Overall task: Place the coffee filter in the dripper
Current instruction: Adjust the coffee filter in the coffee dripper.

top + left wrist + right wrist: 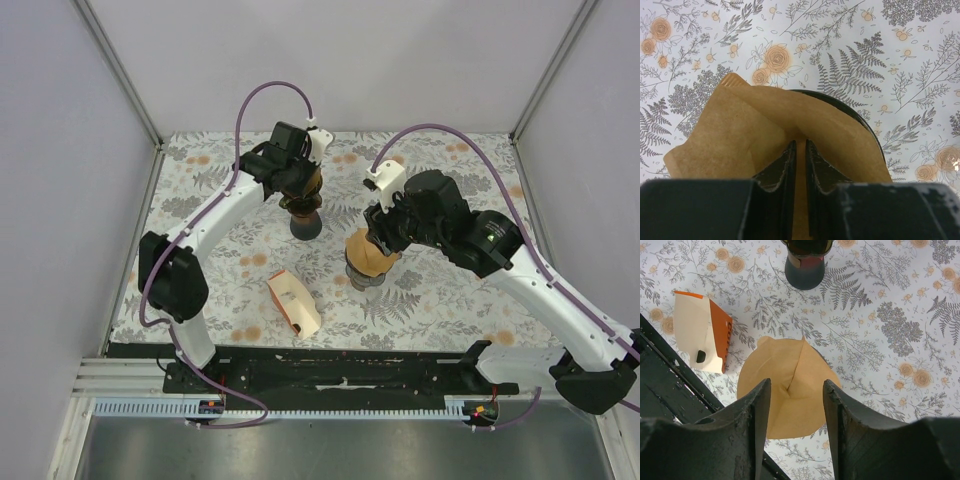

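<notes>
Far filter (pixel 740 130) in dripper (pixel 862 122) — left gripper (pixel 800 165) near-closed at its fold, grip I cannot tell. Near filter (pixel 790 365), 4 o'clock, seated; right gripper (pixel 796 390) spread — I judge only withdrawal remains.

Tablecloth (pixel 440 180): white ground printed with grey ferns and sprigs; pale orange roses scattered all over.

Coffee filter (pixel 740 130), left wrist view: plain tan-brown paper, no print. Dripper rim (pixel 862 122) at its 3 o'clock: black.

Second coffee filter (pixel 790 395), right wrist view: same tan, darker along the crease.

Filter box (pixel 700 330), at 10 o'clock from the second coffee filter: cream faces, orange side and top edge, one small black mark.

Far dripper (pixel 804 267), at 12 o'clock: near-black base, red-brown above.

Left gripper (pixel 800 145) and right gripper (pixel 796 384): black. The left one has whitish scuffs on its housing.

Left arm (pixel 215 215) and right arm (pixel 560 300): white links, black joints. Cables (pixel 272 86): purple.

Walls (pixel 60 150): pale lilac-grey.
</notes>
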Robot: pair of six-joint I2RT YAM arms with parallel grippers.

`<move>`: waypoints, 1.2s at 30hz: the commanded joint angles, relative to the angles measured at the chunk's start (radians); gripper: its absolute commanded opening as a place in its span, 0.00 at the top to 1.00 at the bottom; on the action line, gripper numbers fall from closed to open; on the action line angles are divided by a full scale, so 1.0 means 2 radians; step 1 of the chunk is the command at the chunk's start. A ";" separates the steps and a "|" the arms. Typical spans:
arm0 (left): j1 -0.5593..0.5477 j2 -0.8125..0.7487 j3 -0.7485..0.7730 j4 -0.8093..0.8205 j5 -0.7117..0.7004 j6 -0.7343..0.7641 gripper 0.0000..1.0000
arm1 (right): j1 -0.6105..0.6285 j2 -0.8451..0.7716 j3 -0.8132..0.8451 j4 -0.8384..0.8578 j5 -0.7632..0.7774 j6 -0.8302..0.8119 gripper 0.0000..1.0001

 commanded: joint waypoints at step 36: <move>0.019 -0.058 0.023 0.014 -0.051 0.043 0.98 | -0.001 -0.016 0.007 0.003 -0.005 0.000 0.44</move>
